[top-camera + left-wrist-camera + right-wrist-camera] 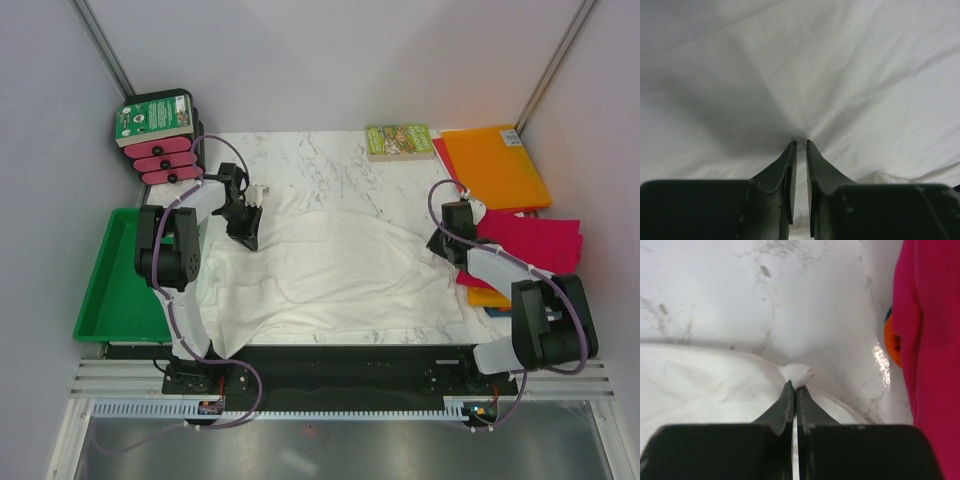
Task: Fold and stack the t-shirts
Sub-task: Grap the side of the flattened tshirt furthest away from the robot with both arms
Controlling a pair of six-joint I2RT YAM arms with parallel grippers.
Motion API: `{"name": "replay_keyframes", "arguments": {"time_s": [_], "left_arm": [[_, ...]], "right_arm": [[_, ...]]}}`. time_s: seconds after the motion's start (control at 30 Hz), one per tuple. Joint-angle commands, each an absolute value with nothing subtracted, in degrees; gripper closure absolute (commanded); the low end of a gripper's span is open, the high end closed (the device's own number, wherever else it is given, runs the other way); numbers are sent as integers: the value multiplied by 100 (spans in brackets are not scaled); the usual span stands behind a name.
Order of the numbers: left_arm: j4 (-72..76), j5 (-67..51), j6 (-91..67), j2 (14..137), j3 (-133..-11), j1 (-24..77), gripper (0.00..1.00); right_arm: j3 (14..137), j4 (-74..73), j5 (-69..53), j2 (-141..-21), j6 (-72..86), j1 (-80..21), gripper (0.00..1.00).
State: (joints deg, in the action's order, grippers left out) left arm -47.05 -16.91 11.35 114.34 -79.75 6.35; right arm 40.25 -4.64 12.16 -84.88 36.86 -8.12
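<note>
A thin wrinkly white t-shirt (330, 275) lies spread over the marble table, stretched between both arms. My left gripper (246, 222) is shut on its left part; in the left wrist view the cloth (805, 75) puckers into the fingertips (801, 144). My right gripper (442, 245) is shut on its right edge; a small nub of white cloth (800, 372) sticks out past the tips (796, 386). A magenta shirt (530, 243) lies at the right on an orange one (487, 296). It also shows in the right wrist view (932, 340).
A green tray (115, 285) sits off the table's left edge. A small green-covered book (398, 140) lies at the back. An orange folder (495, 165) lies at the back right. A green-and-pink box (158, 135) stands at the back left.
</note>
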Motion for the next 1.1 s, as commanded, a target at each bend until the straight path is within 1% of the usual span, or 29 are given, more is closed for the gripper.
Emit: {"name": "replay_keyframes", "arguments": {"time_s": [0.0,0.17,0.33,0.37,0.47,0.8,1.0,1.03,1.07], "left_arm": [[-4676,-1591,1011,11417,-7919,642,80],[-4676,-1521,1011,11435,-7936,650,80],[-4685,-1459,1046,11417,-7893,650,80],[-4685,-1450,1046,11417,-7893,650,80],[-4685,-1459,1063,11426,-7893,650,80],[-4702,-1529,1072,11443,-7884,650,80],[-4693,-1556,1072,11461,-7849,650,80],[-4693,-1564,1072,11452,-7849,650,80],[-4702,-1582,1072,11461,-7831,650,80]], "right_arm": [[3648,95,967,-7314,3217,-1072,100],[3279,53,669,-6611,3032,-1204,100],[3340,-718,10,-6618,3277,-1274,100],[3401,-860,-322,-6688,3339,-1283,100],[3410,-1326,-562,-6680,3567,-1388,100],[3094,-2372,-396,-6038,4314,-2188,100],[2909,-3083,-185,-5924,4675,-2390,100],[2909,-3181,-89,-5993,4702,-2408,98],[2918,-3243,-62,-6029,4702,-2434,93]]}}
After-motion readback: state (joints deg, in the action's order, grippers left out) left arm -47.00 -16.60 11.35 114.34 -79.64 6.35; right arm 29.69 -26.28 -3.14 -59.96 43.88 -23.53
